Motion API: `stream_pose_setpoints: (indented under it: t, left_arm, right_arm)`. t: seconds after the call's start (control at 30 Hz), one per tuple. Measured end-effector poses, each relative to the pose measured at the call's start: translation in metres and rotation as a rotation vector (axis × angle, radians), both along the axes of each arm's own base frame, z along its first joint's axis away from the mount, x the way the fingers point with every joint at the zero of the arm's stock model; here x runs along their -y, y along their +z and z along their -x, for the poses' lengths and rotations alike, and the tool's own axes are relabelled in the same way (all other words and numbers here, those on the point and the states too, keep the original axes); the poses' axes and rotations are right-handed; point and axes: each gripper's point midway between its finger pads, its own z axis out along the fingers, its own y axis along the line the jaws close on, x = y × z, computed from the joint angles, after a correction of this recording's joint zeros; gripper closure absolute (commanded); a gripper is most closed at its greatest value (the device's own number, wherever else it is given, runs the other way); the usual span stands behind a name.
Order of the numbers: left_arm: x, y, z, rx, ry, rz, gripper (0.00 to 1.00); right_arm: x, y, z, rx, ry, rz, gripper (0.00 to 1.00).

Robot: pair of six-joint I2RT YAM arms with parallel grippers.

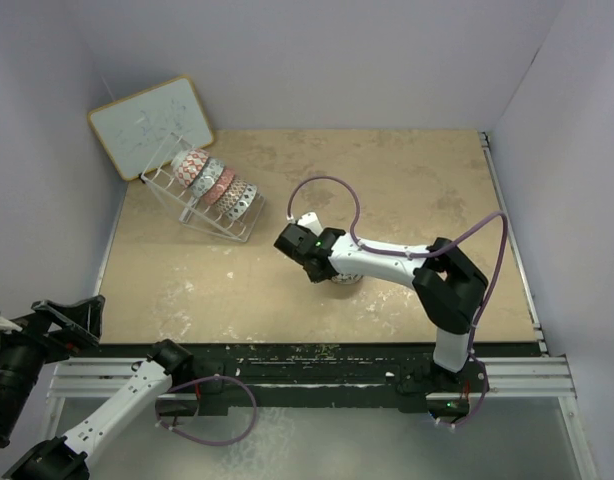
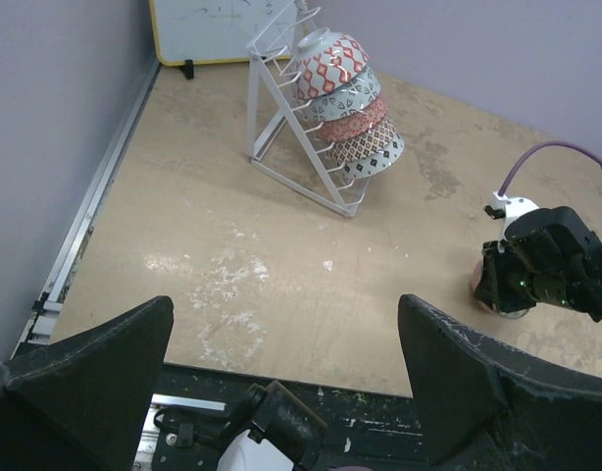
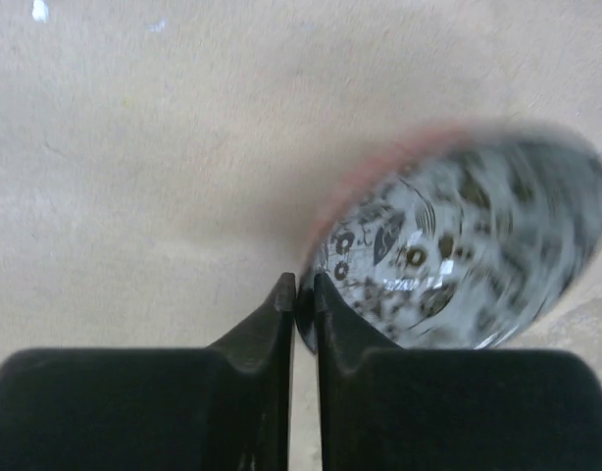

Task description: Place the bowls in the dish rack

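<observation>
Black fingers of the right pincer fill the bottom of the right wrist view, clenched on the near rim of a grey-patterned bowl. The bowl is blurred; its dark-on-pale inside faces the lens and a reddish edge shows along its upper left. In the overhead view this pincer sits at mid-frame with the bowl mostly hidden beneath the wrist, so I cannot tell whether it touches the desk.

At the lower left of that view, the left pincer hangs off the desk's near edge, released, its jaws spread wide in its own camera.

A purple cable loops above the right arm. Nothing lies between the held bowl and the dish rack, which stands well apart at upper left, just in front of a wood-framed whiteboard leaning on the wall.

The desk is beige and scuffed with pale patches, closed in by lavender-grey walls.

Five bowls stand on edge in the rack, nested in a row running from upper left to lower right overhead; in the left wrist view they show their patterned outer walls.
</observation>
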Motion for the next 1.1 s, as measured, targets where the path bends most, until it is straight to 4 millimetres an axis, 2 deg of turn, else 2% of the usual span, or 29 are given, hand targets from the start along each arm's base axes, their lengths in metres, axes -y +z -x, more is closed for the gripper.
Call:
stream_pose_setpoints:
  t: [0.23, 0.3, 0.37, 0.5, 0.67, 0.77, 0.87, 1.1]
  left_arm:
    - [0.000, 0.000, 0.000, 0.000, 0.001, 0.001, 0.01]
    - [0.000, 0.001, 0.000, 0.002, 0.001, 0.002, 0.01]
    - [0.000, 0.002, 0.001, 0.006, 0.000, 0.005, 0.01]
    - [-0.002, 0.005, 0.003, 0.020, 0.000, 0.012, 0.01]
    - [-0.004, 0.015, 0.006, 0.045, 0.000, 0.026, 0.01]
    - [-0.005, 0.020, 0.007, 0.056, 0.000, 0.032, 0.01]
    - [-0.005, 0.021, 0.008, 0.061, 0.000, 0.034, 0.01]
    - [-0.003, 0.024, 0.005, 0.054, 0.000, 0.029, 0.01]
  right_arm:
    - [-0.005, 0.007, -0.009, 0.018, 0.013, -0.040, 1.00]
    - [-0.011, 0.012, -0.012, 0.015, 0.015, -0.092, 1.00]
    - [-0.026, 0.023, -0.016, 0.008, 0.026, -0.200, 1.00]
    - [-0.058, 0.061, -0.026, 0.011, 0.069, -0.506, 1.00]
    - [-0.089, 0.127, -0.046, 0.089, 0.136, -0.912, 1.00]
    - [-0.099, 0.148, -0.054, 0.104, 0.161, -1.123, 1.00]
    - [-0.099, 0.149, -0.052, 0.052, 0.163, -1.344, 1.00]
    - [-0.103, 0.141, -0.058, -0.078, 0.129, -1.706, 1.00]
